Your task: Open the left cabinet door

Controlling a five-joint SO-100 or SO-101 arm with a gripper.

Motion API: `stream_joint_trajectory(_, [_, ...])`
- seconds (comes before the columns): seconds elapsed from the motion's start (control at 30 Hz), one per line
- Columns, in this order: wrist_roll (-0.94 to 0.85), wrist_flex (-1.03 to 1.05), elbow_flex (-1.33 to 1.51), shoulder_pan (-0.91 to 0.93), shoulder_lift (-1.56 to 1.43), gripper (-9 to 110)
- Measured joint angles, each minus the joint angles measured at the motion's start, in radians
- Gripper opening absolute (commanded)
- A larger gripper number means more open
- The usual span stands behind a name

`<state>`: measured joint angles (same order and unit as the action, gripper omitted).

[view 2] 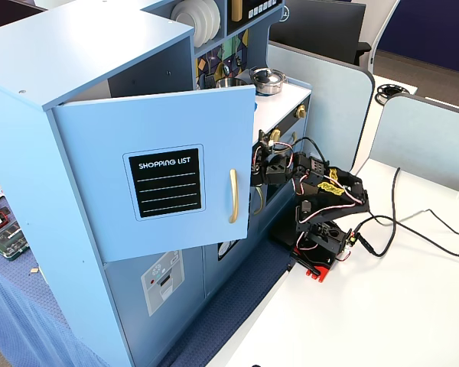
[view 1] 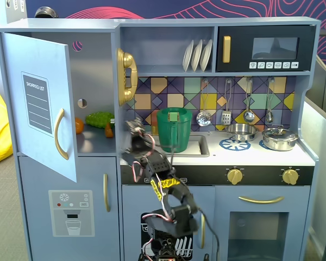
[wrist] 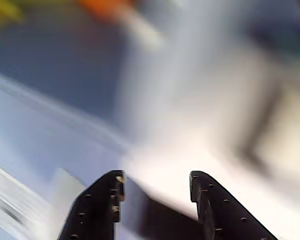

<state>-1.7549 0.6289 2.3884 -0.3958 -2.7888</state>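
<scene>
End effector (wrist: 157,187) has its two black fingers spread w/ a clear gap between them and nothing in the gap, per wrist view; the rest of that frame is motion blur, only blue, white and a smear of orange at top. A fixed view puts the end effector (view 1: 131,129) near the cabinet opening, blurred, raised in front of the counter (view 1: 261,155) edge; the other fixed view shows it (view 2: 262,162) just beside the door's free edge, whether touching can't be told.

Toy kitchen (view 2: 76,69) is the biggest thing. Left cabinet door (view 1: 41,103) stands swung open on its left hinge in the front fixed view, w/ its gold bar handle (view 1: 59,134) facing out. The side fixed view shows the same door (view 2: 157,180) angled out from the carcass, and reads the chalkboard panel (view 2: 166,182) best: "SHOPPING LIST" in white over ruled lines. Front view best shows inside the cabinet: green toy veg (view 1: 99,119) and an orange piece (view 1: 79,125) on the shelf. Below sits the dispenser door (view 1: 70,212) w/ its graphic, closed.

Arm (view 2: 325,210) stands on a white table (view 2: 413,306), black links, cables trailing. Front view also shows a green pitcher (view 1: 174,129) at the sink, a microwave (view 1: 266,49), a gold phone (view 1: 126,75).
</scene>
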Motion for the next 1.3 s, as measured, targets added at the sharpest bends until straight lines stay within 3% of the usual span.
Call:
stream_joint_trajectory(0.33, [0.066,0.42,0.305,0.359,-0.235,0])
stream_joint_trajectory(0.63, [0.204,0.699,0.506,0.436,-0.357,0])
stream_joint_trajectory(1.3, [0.255,0.75,0.554,0.399,-0.394,1])
